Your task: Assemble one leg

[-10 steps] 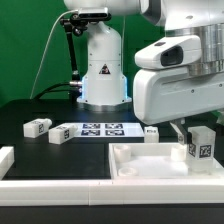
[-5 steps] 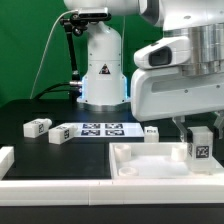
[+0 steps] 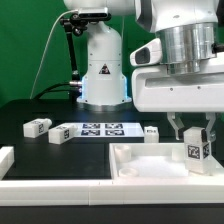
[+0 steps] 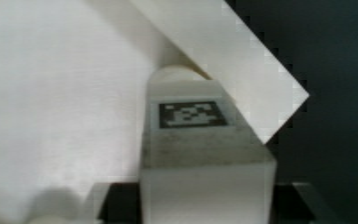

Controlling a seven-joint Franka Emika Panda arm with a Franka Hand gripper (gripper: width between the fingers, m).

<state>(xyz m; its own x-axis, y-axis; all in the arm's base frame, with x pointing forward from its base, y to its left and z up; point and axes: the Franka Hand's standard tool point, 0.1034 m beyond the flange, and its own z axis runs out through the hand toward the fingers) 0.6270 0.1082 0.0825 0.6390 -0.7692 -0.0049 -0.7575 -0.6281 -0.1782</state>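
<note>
My gripper (image 3: 191, 133) is shut on a leg (image 3: 196, 150), a small white block with a black-and-white tag facing the camera. It holds the leg upright over the exterior view's right end of the large white recessed piece (image 3: 150, 160). In the wrist view the leg (image 4: 201, 140) fills the middle, its far end pointing at the white piece (image 4: 69, 90), with dark fingers (image 4: 131, 205) on both sides. Whether the leg touches the piece cannot be told.
Three more tagged white legs lie on the black table: two (image 3: 38, 127) (image 3: 60, 132) at the exterior view's left, one (image 3: 152, 131) beside the marker board (image 3: 101, 128). A white part (image 3: 5, 158) sits at the left edge. The robot base (image 3: 103, 70) stands behind.
The gripper has turned the held leg about its upright axis and shifted slightly toward the exterior view's left, so a second tagged side now shows at an angle. The other parts have not moved.
</note>
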